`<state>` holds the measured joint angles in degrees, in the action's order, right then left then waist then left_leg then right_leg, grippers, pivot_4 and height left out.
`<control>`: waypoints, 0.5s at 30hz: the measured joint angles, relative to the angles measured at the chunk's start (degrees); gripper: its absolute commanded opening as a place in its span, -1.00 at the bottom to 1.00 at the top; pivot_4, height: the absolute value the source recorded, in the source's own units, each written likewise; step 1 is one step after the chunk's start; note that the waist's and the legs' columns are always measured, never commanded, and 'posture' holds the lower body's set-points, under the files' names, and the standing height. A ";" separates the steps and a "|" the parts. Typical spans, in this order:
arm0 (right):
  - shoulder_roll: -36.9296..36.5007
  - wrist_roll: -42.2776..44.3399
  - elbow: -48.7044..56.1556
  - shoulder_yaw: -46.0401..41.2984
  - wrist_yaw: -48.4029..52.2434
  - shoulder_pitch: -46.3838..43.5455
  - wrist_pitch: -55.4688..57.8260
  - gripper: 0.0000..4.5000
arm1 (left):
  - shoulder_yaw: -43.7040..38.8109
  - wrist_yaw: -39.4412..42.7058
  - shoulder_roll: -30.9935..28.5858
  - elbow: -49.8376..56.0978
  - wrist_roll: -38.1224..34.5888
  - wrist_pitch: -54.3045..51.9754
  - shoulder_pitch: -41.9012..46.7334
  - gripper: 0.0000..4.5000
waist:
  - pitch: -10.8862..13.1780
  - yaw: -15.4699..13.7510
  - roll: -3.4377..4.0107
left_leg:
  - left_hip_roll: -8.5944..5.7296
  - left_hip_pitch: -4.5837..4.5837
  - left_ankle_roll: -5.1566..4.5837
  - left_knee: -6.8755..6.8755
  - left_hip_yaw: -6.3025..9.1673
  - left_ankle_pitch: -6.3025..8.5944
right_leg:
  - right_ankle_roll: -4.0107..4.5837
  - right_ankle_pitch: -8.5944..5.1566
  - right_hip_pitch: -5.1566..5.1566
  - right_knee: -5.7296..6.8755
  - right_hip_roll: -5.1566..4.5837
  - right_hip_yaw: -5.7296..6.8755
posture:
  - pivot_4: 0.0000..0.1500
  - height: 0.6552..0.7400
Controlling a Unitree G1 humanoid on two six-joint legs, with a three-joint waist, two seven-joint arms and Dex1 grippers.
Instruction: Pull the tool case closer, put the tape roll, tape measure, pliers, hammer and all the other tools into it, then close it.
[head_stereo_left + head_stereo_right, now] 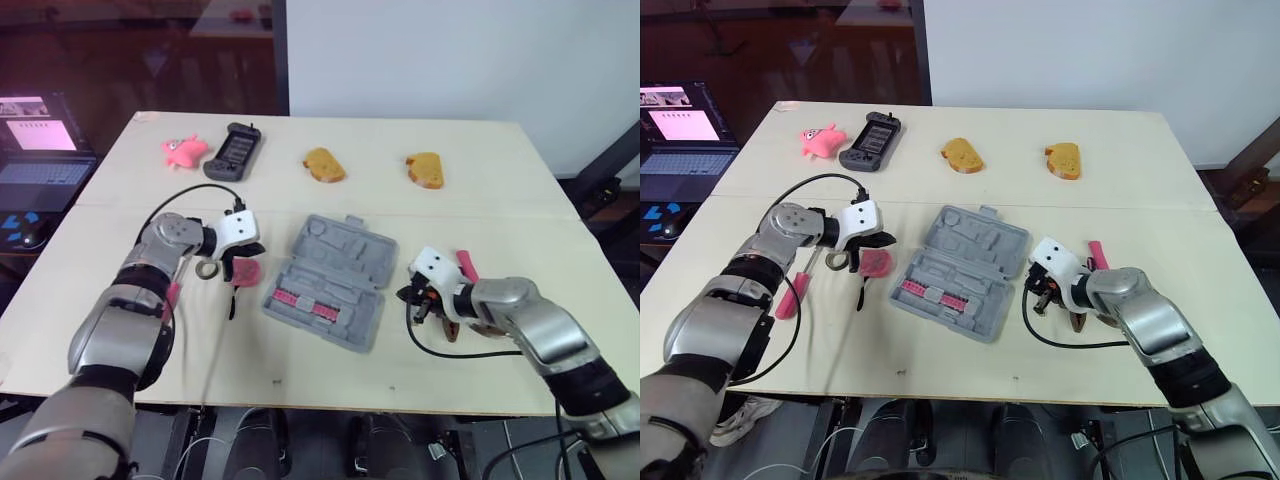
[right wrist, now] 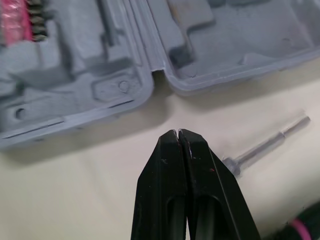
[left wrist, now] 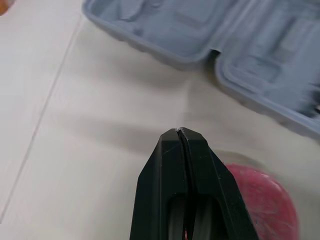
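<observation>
Left hand (image 3: 181, 131), fingers pressed shut on nothing, hovers just beside the pink tape measure (image 3: 265, 195) and near the tape roll (image 1: 207, 268), off the left side of the tool case (image 1: 330, 280); a pink-handled tool (image 1: 790, 290) lies further left. Right hand (image 2: 178, 132), likewise closed and empty, sits just off the case's right side, beside a thin metal shaft (image 2: 270, 145). The grey case lies open mid-worktop (image 1: 300, 370), a pink bit rack (image 1: 300, 300) in its near half; a pink toy (image 1: 185, 150) lies well apart at the far edge.
</observation>
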<state>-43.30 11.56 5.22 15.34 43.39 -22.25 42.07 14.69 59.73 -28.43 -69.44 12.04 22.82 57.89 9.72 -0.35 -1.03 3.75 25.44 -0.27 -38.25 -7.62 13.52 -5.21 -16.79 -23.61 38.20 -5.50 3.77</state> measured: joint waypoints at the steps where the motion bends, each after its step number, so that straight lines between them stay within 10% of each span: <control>1: 0.36 -0.41 -1.01 0.26 0.40 -0.40 -0.66 -0.97 | 0.01 -0.46 0.54 -0.40 0.12 -0.01 0.08 -1.00 | 0.00 -0.03 0.00 | 0.00 0.02 0.04 0.00 -0.01 -0.02 | 0.00 0.00 -0.01 0.00 0.00 0.00 | 1.00 0.50; 15: 4.19 -4.86 -9.99 2.43 3.61 -3.84 -5.10 -0.97 | 0.12 -5.14 5.24 -3.98 2.56 0.16 0.19 -1.00 | 0.00 -0.03 0.00 | 0.00 0.01 0.08 -0.02 -0.03 -0.05 | 0.00 0.00 -0.01 0.03 0.00 0.00 | 1.00 0.50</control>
<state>-39.10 6.69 -4.77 17.76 47.00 -26.09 36.97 14.80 54.59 -23.19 -73.42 14.60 22.98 58.08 9.72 -0.38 -1.04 3.75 25.45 -0.19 -38.26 -7.65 13.47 -5.21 -16.79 -23.62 38.22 -5.51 3.77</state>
